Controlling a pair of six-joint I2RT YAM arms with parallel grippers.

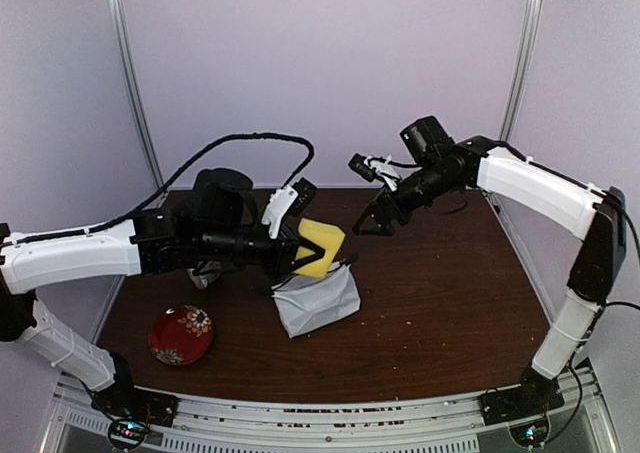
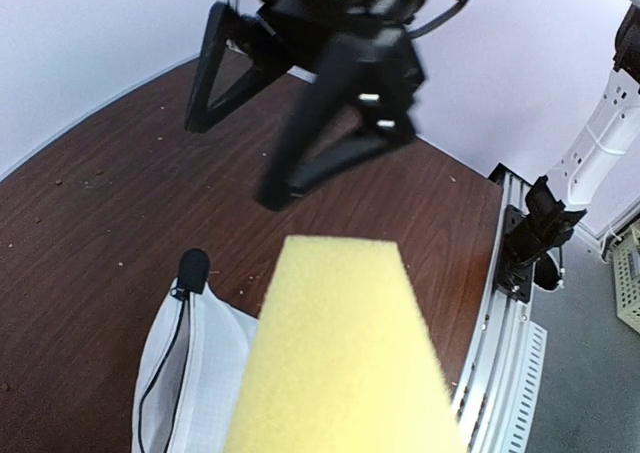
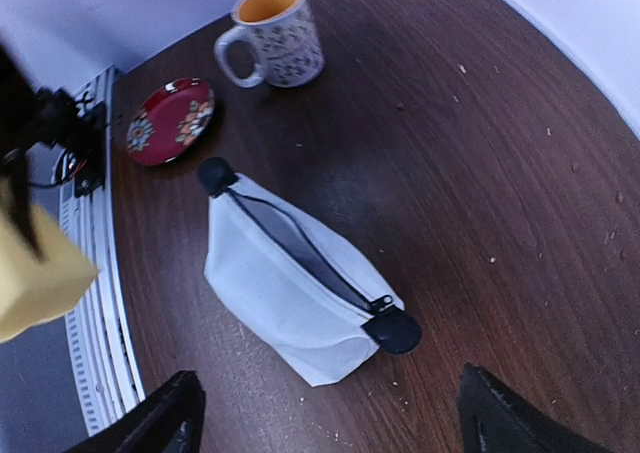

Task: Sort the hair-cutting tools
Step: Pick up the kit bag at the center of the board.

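Observation:
My left gripper (image 1: 298, 249) is shut on the yellow sponge block (image 1: 320, 247) and holds it in the air above the white pouch (image 1: 318, 300). The sponge (image 2: 345, 358) fills the lower middle of the left wrist view and hides the fingers. My right gripper (image 1: 376, 219) is open and empty, hovering above the table just behind the pouch. In the right wrist view the pouch (image 3: 285, 288) lies below the spread fingers (image 3: 165, 418) with its black zipper open. No scissors, combs, trimmer or small black square piece are in view.
A red patterned plate (image 1: 181, 334) lies at the front left. A patterned mug (image 3: 275, 33) stands behind it, mostly hidden under my left arm in the top view. The table's right rail (image 2: 505, 313) is well away from the sponge.

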